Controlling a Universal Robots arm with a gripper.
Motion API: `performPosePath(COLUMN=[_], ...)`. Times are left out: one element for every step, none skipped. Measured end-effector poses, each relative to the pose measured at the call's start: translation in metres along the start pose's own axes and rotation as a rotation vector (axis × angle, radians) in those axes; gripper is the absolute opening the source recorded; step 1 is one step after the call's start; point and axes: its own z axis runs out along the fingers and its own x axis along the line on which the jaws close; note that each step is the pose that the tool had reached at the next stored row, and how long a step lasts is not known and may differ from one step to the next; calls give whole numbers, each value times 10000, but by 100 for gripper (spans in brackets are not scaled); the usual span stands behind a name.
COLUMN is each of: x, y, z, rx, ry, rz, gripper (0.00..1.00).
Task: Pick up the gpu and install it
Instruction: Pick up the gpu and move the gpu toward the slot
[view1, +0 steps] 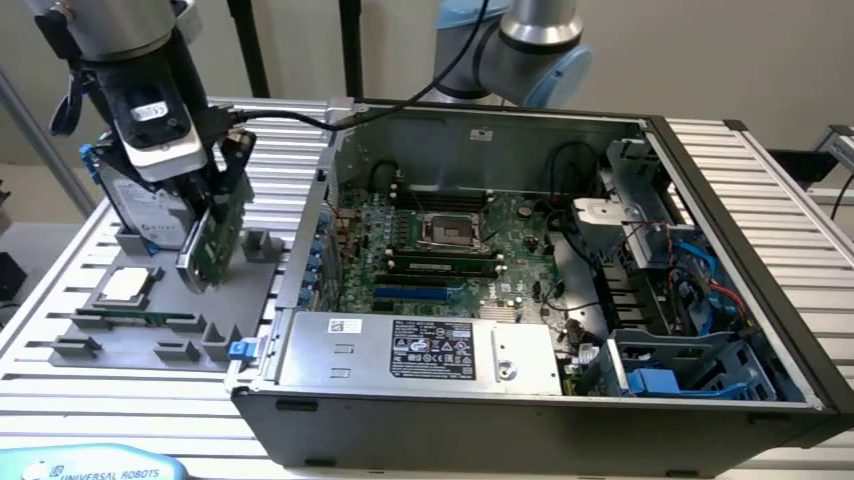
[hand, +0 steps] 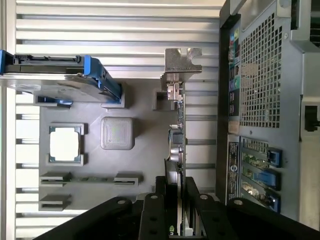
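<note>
GPU (view1: 211, 240) hangs in the gripper (view1: 216, 200) at the exterior view's left, over the grey parts tray (view1: 200, 345) that lies on the slatted table (view1: 120, 400) beside the open computer case (view1: 747, 330). It is a thin green card, held on edge and slightly tilted, with its lower end close to the tray; whether it touches the tray cannot be told.

In the wrist view the card (hand: 176, 142) runs edge-on away from the tool, and its metal bracket (hand: 182, 62) is at the far end, just beside a small holder block on the tray (hand: 150, 165). The gripper (hand: 175, 207) is partly closed, and its black fingers (hand: 152, 212) press on the two flat sides of the card, clamping it near one end.

Farther left on the tray a silver hard drive (view1: 140, 215) with blue side rails stands on edge, a square processor (view1: 127, 285) sits in its pocket, and a memory stick (view1: 134, 318) lies nearer the camera.

Inside the case the green motherboard (view1: 441, 235) lies flat, with the grey power supply (view1: 427, 350) along the near side.
</note>
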Motion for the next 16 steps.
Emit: performPosePath(x=[-19, -38, -61, -88, -116, -145, -174, -207, -239, -273, -306, -345, -386, -432, -479, -525], y=[3, 5, 8, 11, 13, 16, 18, 21, 24, 27, 29, 32, 35, 38, 40, 43], z=[-46, -88, -133, -178, -222, -266, -310, -358, -402, -447, -489, -535, -578, -623, -667, -710], rx=[2, 0, 0, 1, 0, 0, 1, 0, 1, 0, -1, 1, 1, 0, 2, 1], ry=[6, 8, 13, 18, 22, 28, 33, 38, 44, 48, 52, 61, 67, 75, 86, 95], rz=[0, 0, 1, 1, 1, 2, 2, 2, 2, 2, 3, 4, 3, 5, 5, 5], gripper=[27, 27, 27, 27, 27, 27, 27, 27, 27, 27, 27, 27, 27, 27, 27, 27])
